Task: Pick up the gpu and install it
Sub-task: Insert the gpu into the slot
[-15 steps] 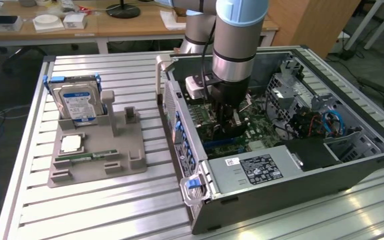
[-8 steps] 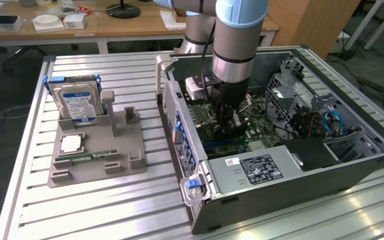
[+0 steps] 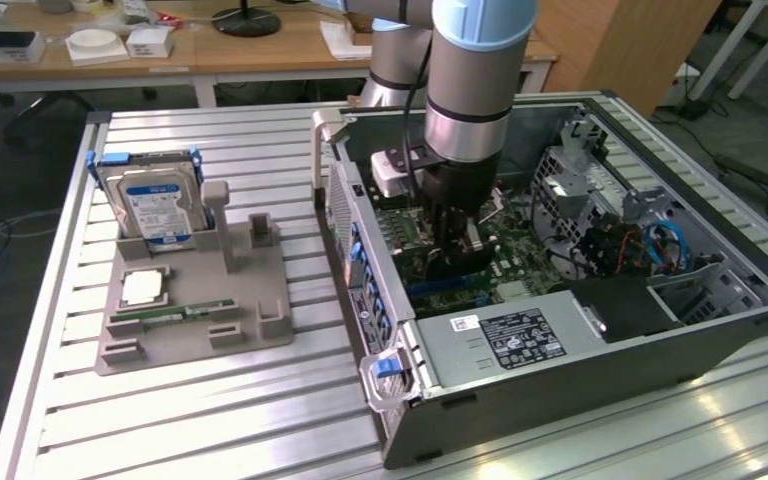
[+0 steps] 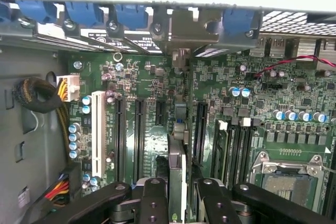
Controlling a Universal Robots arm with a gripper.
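Aluminium slats are forming the table (image 3: 224, 420), which is standing in a workroom with wooden desks (image 3: 264, 55) lining the back. On it a grey tray (image 3: 184, 340) is carrying a hard drive (image 3: 157, 205) standing upright, a square processor chip (image 3: 141, 288) and a green memory stick (image 3: 171, 313) lying flat. Just beside it, toward the exterior view's right, an open computer case (image 3: 518, 400) is lying on its side. 1 arm (image 3: 471, 90) is reaching down into the case from above, and its gripper (image 3: 454, 245) is hanging low over the board. From there the dark parts under it are hard to tell apart. The wrist view is giving the close look: 2 black fingers (image 4: 155, 198) are pressing in from either side of the gpu (image 4: 176, 161) - the gripper (image 4: 181, 187) is clamped on it. The card is showing edge-on, standing over the green motherboard (image 4: 152, 150) between the long black slots. Whether its lower edge is touching a slot is hidden by the card itself. Blue latches (image 4: 86, 11) are lining the case wall beyond, a sleeved cable bundle (image 4: 37, 98) is curving in at one side, and a processor socket (image 4: 289, 179) is being cut off by the frame edge - its far corner is out of sight.
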